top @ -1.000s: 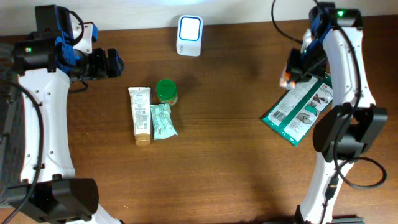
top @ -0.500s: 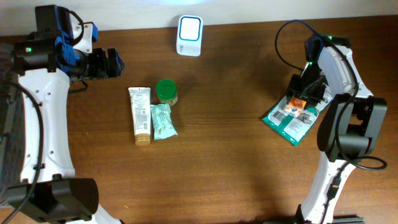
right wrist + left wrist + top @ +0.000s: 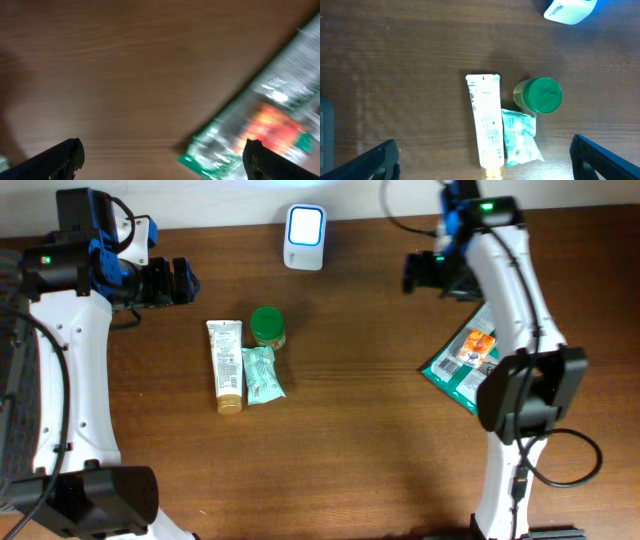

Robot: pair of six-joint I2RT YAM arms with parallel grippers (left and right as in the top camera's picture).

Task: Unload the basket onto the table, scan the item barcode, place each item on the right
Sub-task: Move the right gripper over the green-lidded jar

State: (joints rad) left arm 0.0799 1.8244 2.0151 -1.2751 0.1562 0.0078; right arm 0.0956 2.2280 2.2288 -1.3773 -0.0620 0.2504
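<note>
Green foil marks the packet [image 3: 450, 375] lying flat on the surface [image 3: 360, 440] at our right side, with a small orange-and-white item [image 3: 478, 345] resting on top of it. Three more goods wait left of centre: a cream tube [image 3: 225, 365], a sachet [image 3: 262, 375] touching the tube's side, and a green-lidded jar [image 3: 267, 327] just above the sachet. The white scanner [image 3: 305, 237] stands at the far edge, near the middle.

Our right tool [image 3: 412, 272] is spread wide and carries nothing. Its wrist view is blurred, yet it shows wood and a corner of the packet between the fingers [image 3: 62, 159], with the rest of the packet off to one side. We judge the step in hand to be fetching the next thing to scan. To do it well, we should line the spread fingers across the narrow width of one item, come down squarely and close only once it sits between the pads. Since tube and sachet touch, we would pick from a free side, or take the jar, which stands a little apart. We then present the printed code to the scanner's face rather than its back.

The right arm reaches up and inward from its base, forearm passing over the packet, wrist pointing left toward the scanner. Our left tool [image 3: 185, 282] is likewise released and empty, held out from the left, its camera looking down on the three goods.
</note>
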